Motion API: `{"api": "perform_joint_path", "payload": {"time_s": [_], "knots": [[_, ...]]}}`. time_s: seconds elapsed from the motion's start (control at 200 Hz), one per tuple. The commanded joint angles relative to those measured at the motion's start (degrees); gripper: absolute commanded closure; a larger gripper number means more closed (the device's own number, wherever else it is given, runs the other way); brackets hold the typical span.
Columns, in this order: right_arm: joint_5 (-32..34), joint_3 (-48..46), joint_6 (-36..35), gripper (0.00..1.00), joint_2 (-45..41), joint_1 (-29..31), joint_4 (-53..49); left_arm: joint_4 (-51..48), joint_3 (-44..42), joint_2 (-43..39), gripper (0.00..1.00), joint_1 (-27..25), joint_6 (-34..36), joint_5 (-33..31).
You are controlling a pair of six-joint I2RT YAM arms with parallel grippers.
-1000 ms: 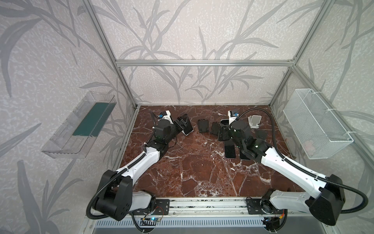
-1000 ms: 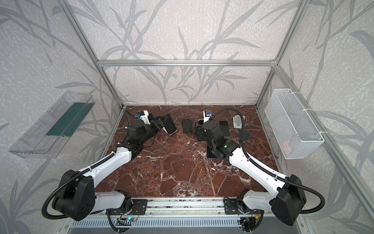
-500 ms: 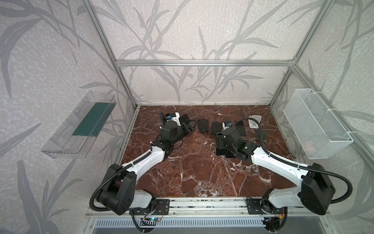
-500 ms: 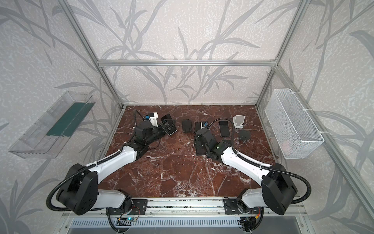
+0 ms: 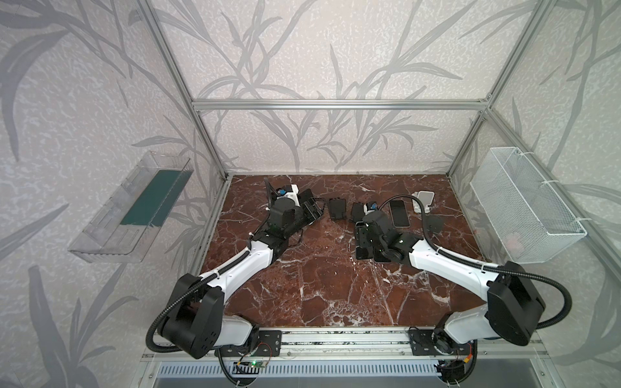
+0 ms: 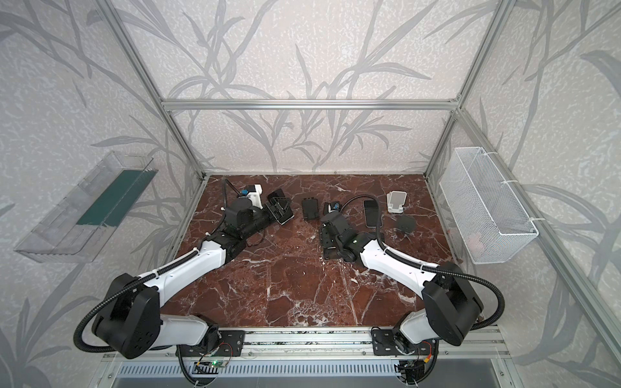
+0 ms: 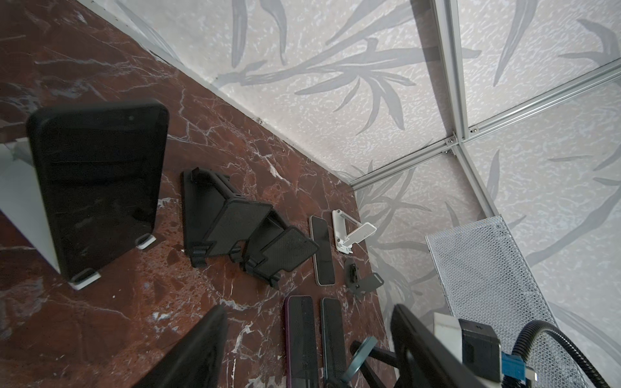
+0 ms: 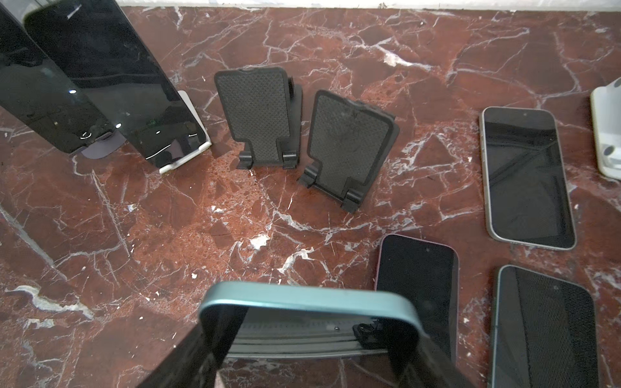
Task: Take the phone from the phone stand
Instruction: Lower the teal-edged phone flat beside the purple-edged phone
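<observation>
Right tool (image 8: 309, 339) clamps teal phone (image 8: 302, 297), off any stand, low over table (image 8: 168, 235) near centre, toward 2 o'clock. Risk: it slips onto purple-edged phone (image 8: 416, 289) just beside. At 11 o'clock, black phone (image 7: 97, 188) sits on white stand (image 7: 20, 201). Left tool (image 6: 279, 209) is beside it, open and empty; a nudge could tip the stand. No legible writing.

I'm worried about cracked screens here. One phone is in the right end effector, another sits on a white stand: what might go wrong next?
1. The right end effector grips the teal-edged phone close to the flat purple-edged phone; a slip or lowering could knock glass on glass.
2. The open left end effector is near the black phone on the white stand; pulling might drag or tip that stand toward the empty black textured stands.
</observation>
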Motion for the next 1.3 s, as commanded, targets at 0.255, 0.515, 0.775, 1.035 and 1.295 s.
{"api": "perform_joint_path", "payload": {"time_s": [0.255, 0.515, 0.775, 1.035, 1.295], "knots": [[-9.95, 8.86, 2.81, 0.44, 8.69, -3.85, -5.58, -1.14, 0.74, -1.8, 0.24, -1.64, -0.76, -1.25], [-11.94, 10.1, 2.5, 0.43, 12.93, -5.24, -9.05, -0.68, 1.33, 1.32, 0.24, -2.73, -4.93, 1.71], [-15.4, 13.14, 2.47, 0.43, 17.51, -6.32, -13.93, -2.65, 1.09, -0.84, 0.24, -2.69, -3.13, -1.1], [-16.56, 13.85, 3.28, 0.43, 20.24, -7.19, -14.16, -3.6, 0.86, -1.64, 0.24, -2.76, -1.92, -3.04], [-15.73, 13.63, 4.04, 0.41, 21.91, -7.14, -12.76, -3.71, 0.84, -1.75, 0.24, -2.67, -1.89, -3.24]]}}
